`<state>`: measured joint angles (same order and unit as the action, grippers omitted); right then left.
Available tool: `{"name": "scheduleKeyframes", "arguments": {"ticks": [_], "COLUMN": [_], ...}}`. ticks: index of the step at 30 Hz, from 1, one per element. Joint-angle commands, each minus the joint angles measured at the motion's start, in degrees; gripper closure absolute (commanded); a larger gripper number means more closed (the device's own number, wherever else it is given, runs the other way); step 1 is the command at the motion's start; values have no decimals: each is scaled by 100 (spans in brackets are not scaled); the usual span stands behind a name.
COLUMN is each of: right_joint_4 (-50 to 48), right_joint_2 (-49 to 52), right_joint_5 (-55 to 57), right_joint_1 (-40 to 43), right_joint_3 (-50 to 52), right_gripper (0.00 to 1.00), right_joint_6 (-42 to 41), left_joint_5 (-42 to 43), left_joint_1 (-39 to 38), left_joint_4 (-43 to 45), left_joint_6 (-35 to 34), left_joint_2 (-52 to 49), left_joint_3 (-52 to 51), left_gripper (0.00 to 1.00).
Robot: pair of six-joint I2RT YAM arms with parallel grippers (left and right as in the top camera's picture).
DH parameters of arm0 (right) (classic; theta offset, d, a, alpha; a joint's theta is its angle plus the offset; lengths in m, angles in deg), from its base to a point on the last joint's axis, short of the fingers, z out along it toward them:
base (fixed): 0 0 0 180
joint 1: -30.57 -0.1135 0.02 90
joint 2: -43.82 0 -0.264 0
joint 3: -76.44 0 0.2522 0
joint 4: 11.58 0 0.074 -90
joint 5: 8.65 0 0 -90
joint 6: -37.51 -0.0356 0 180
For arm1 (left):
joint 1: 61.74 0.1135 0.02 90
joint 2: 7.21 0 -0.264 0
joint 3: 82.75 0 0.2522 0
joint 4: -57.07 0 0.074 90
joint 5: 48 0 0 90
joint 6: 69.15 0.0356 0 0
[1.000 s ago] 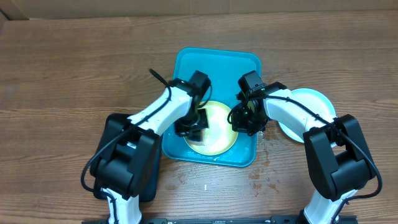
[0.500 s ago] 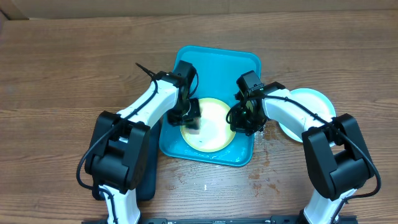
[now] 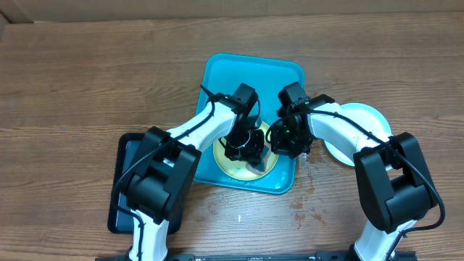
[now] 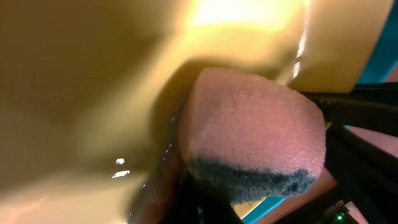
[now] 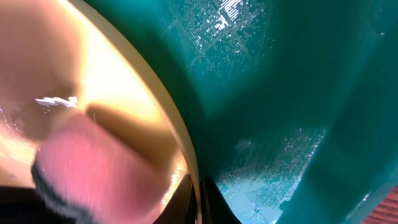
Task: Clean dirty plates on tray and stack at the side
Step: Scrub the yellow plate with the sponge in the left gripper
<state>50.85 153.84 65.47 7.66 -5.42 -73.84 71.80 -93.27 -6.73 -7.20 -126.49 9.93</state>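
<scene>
A yellow-green rimmed plate (image 3: 233,165) lies in the near part of the turquoise tray (image 3: 254,72). My left gripper (image 3: 245,145) is shut on a pink sponge with a dark scouring side (image 4: 255,130), and the sponge presses on the wet plate (image 4: 93,93). My right gripper (image 3: 284,138) is shut on the plate's right rim (image 5: 180,137), with one finger on each side of the edge. The sponge (image 5: 93,168) also shows in the right wrist view, against the plate beside the tray floor (image 5: 280,93). A light blue rimmed plate (image 3: 362,119) sits on the table right of the tray.
A black tray (image 3: 123,190) lies at the near left, partly under my left arm. The wooden table (image 3: 87,80) stretches to the left and back. Water drops dot the table near the tray's near right corner (image 3: 299,197).
My left gripper has swept the sponge from the plate's left side toward its right. The right gripper has kept its hold on the rim.
</scene>
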Motion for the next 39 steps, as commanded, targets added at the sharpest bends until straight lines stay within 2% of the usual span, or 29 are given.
{"name": "scheduleKeyframes", "arguments": {"ticks": [1, 9, 12, 16, 19, 21, 24, 27, 30, 33, 35, 39], "right_joint_4": [-15, -31, -46, -59, -61, -63, -63, -61, -61, -83, -87, -83], "right_joint_2": [155, 155, 155, 155, 155, 155, 155, 155, 155, 155, 155, 155], "right_joint_5": [363, 363, 365, 365, 367, 387, 385, 385, 385, 382, 385, 382], "right_joint_1": [2, 2, 2, 2, 2, 2, 2, 2, 2, 2, 2, 2], "right_joint_3": [37, 37, 37, 37, 37, 37, 37, 37, 37, 37, 37, 37], "right_gripper": [96, 96, 96, 96, 96, 96, 96, 96, 96, 96, 96, 96], "right_joint_6": [11, 11, 11, 11, 11, 11, 11, 11, 11, 7, 7, 7], "left_joint_5": [-1386, -4277, -5112, -5807, -5845, -5652, -4905, -3657, -2002, -1067, -726, -562], "left_joint_1": [149, 487, 481, 476, 476, 472, 472, 472, 472, 411, 380, 376], "left_joint_4": [-398, -894, -994, -918, -782, -780, -752, -509, 9, 575, 763, 680], "left_joint_6": [-138, -197, -192, -133, 197, 232, 238, 240, 240, 240, 238, 236], "left_joint_2": [-275, -275, -275, -275, -275, -275, -275, -275, -315, -422, -520, -634], "left_joint_3": [-63, 437, 636, 737, 758, 811, 979, 1108, 1104, 1082, 1082, 1082], "left_gripper": [96, 96, 96, 96, 96, 96, 96, 96, 96, 96, 96, 96]}}
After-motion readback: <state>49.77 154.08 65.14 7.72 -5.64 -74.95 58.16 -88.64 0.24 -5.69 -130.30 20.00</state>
